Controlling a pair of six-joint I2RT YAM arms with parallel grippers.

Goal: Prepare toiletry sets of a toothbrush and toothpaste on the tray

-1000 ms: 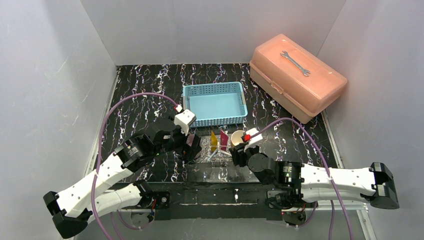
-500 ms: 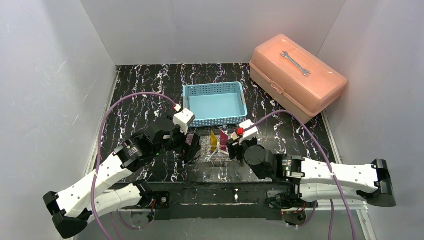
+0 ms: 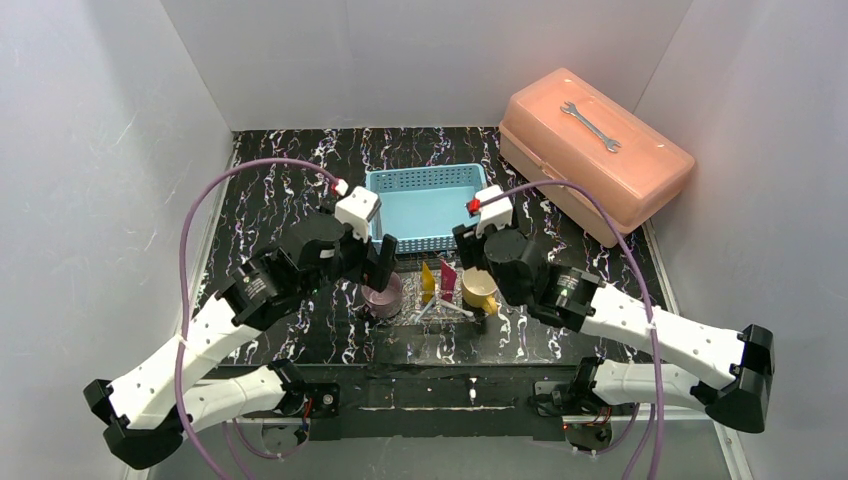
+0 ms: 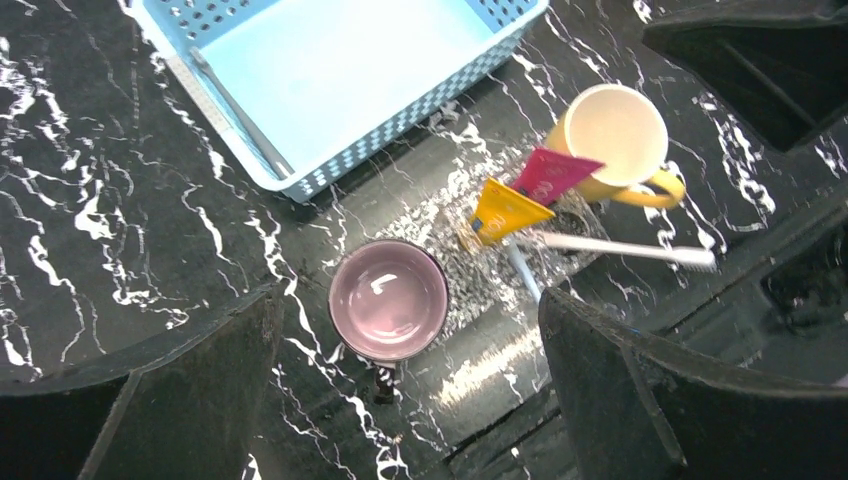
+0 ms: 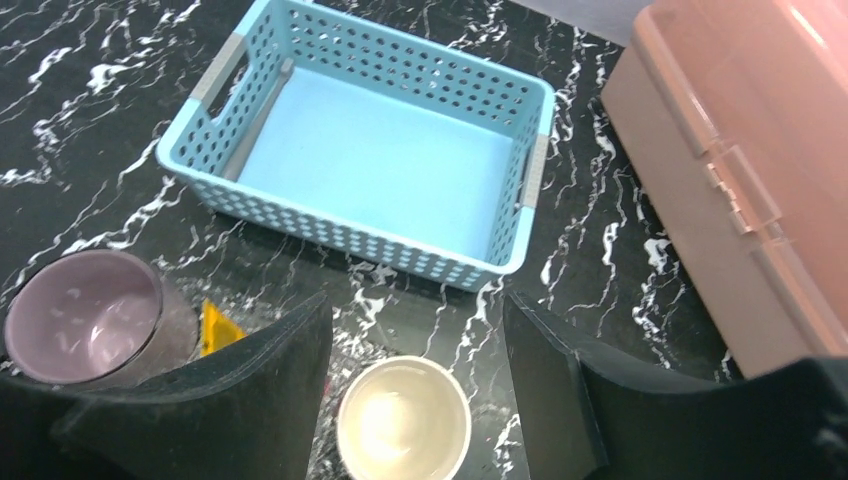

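Both of your pincers stand with jaws wide apart and nothing between them. The left pincer [image 4: 408, 300] hangs over the purple cup [image 4: 388, 300], and the right pincer [image 5: 410, 340] over the yellow cup [image 4: 615, 135].

The glittery tray [image 4: 470, 285] lies on the table between the two cups. On it are the yellow tube [image 4: 505, 210] and the pink tube [image 4: 553, 172], both propped up on end, and two pale toothbrushes [image 4: 620, 248] crossing low.

Watch the pink tube: it sits right against the yellow cup's rim in the left wrist view, though I can't tell whether they touch. Nudging that cup could tip both tubes. One brush's head overhangs the tray toward your right arm, so a low sweep could drag it off.

A thin pale strip in the blue basket [image 4: 400, 125] may be another brush. With both arms crowded over the tray, they could clash.
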